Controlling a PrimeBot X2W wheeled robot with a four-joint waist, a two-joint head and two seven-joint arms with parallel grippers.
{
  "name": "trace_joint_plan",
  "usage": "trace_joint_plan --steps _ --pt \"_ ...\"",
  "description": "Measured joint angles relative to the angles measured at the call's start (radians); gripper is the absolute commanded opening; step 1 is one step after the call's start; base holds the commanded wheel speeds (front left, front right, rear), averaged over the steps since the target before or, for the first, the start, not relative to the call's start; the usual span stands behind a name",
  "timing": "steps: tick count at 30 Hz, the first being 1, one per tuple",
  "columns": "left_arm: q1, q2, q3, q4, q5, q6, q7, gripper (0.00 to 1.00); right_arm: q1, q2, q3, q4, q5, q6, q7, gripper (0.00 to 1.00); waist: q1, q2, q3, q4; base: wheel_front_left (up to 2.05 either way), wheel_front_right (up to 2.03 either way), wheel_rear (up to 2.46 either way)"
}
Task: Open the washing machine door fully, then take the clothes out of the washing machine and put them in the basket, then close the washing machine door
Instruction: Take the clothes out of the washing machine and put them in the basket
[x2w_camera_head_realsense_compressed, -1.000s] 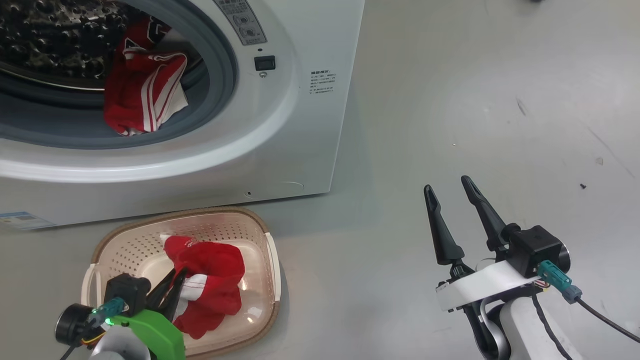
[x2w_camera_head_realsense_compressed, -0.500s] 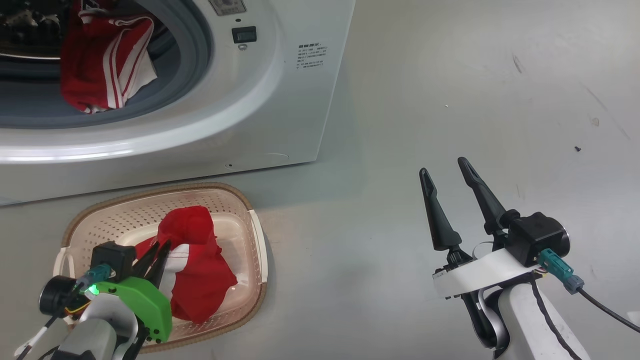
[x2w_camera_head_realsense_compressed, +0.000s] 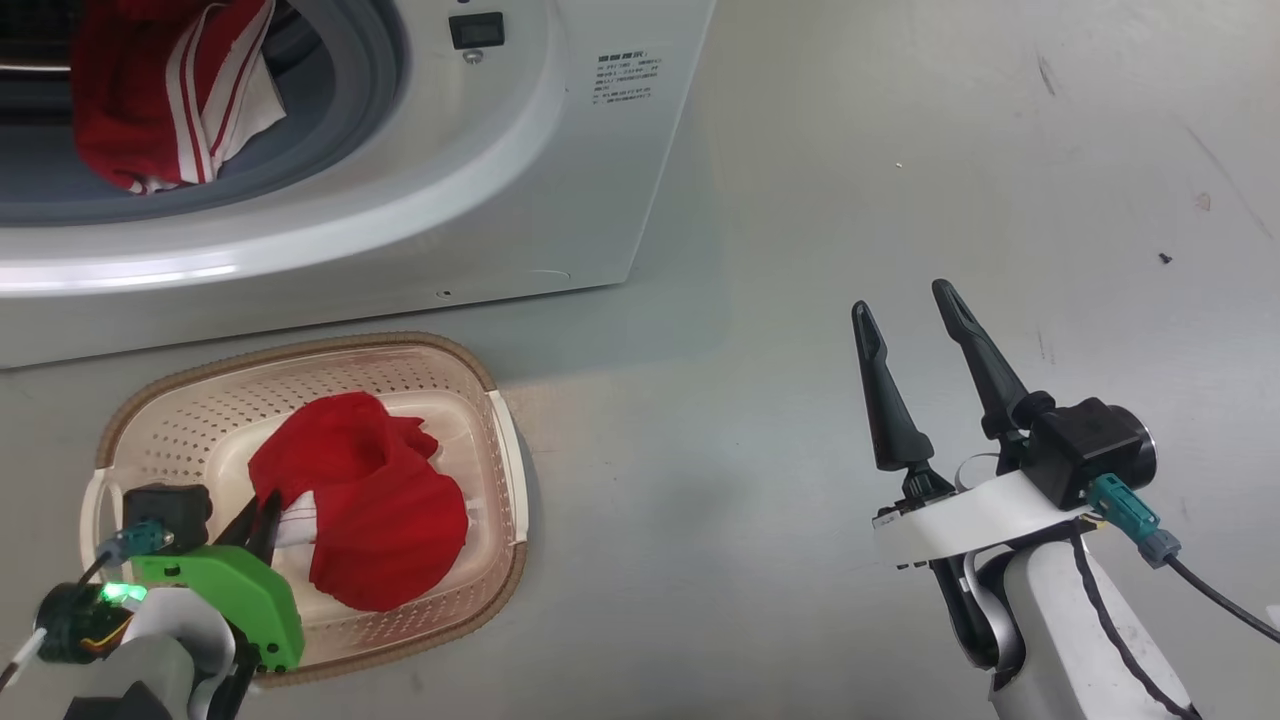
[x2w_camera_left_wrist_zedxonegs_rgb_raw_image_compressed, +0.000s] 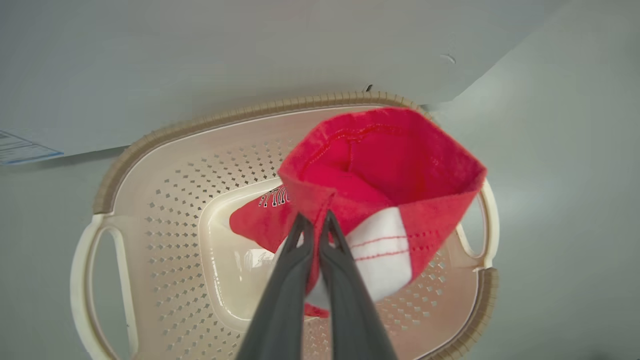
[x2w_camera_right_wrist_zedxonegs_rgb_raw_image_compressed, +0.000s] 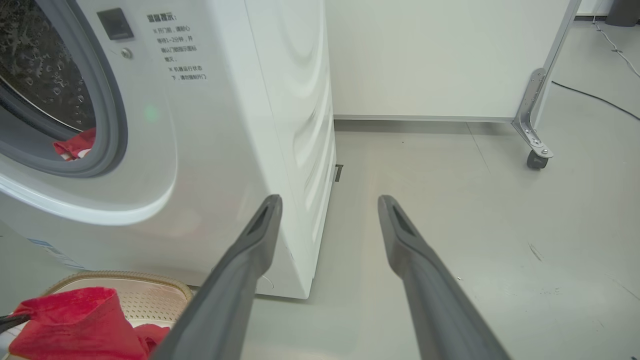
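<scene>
The white washing machine (x2w_camera_head_realsense_compressed: 520, 190) stands with its grey-ringed mouth uncovered; a red striped piece of the clothes (x2w_camera_head_realsense_compressed: 150, 100) hangs over the mouth's lower lip. The washing machine door is out of view. On the floor in front sits the cream basket (x2w_camera_head_realsense_compressed: 300, 348). Another red garment (x2w_camera_head_realsense_compressed: 380, 510) droops into it. My left gripper (x2w_camera_head_realsense_compressed: 268, 503) is shut on that garment's folded edge (x2w_camera_left_wrist_zedxonegs_rgb_raw_image_compressed: 390, 160), over the basket's near side. My right gripper (x2w_camera_head_realsense_compressed: 900, 297) hovers open and empty above bare floor, right of the machine (x2w_camera_right_wrist_zedxonegs_rgb_raw_image_compressed: 225, 150).
Grey floor (x2w_camera_head_realsense_compressed: 900, 150) stretches to the right of the washer. Behind it stands a white panel on a metal caster (x2w_camera_right_wrist_zedxonegs_rgb_raw_image_compressed: 535, 160). A black cable (x2w_camera_right_wrist_zedxonegs_rgb_raw_image_compressed: 600, 97) runs along the floor at the far right.
The head camera has shifted, so washer and basket sit higher and further left in the picture. The held garment has sagged and spread wider in the basket. Both grippers keep their states.
</scene>
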Motion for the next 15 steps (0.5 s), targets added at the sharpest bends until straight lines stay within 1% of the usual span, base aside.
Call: trace_joint_plan --steps 4,13,14,15 --pt "-0.007 0.001 0.009 0.067 -0.006 0.013 -0.004 0.00 0.000 0.000 0.002 0.001 -0.001 0.000 0.000 1.00 0.0000 0.0000 0.004 0.005 0.00 0.00 0.00" --pt "-0.046 -0.010 0.009 0.129 -0.007 0.012 -0.034 0.00 -0.005 0.000 0.004 0.002 -0.001 0.000 0.000 1.00 0.0000 0.0000 0.006 0.011 0.00 0.00 0.00" --pt "-0.049 -0.012 0.010 0.135 -0.012 0.012 -0.034 0.33 -0.006 0.000 0.004 0.002 -0.001 0.000 0.000 1.00 0.0000 0.0000 0.006 0.012 0.00 0.00 0.00" --pt "-0.053 -0.016 0.012 0.146 -0.022 0.012 -0.033 0.47 -0.008 0.000 0.005 0.003 -0.001 0.000 0.000 1.00 0.0000 0.0000 0.006 0.012 0.00 0.00 0.00"
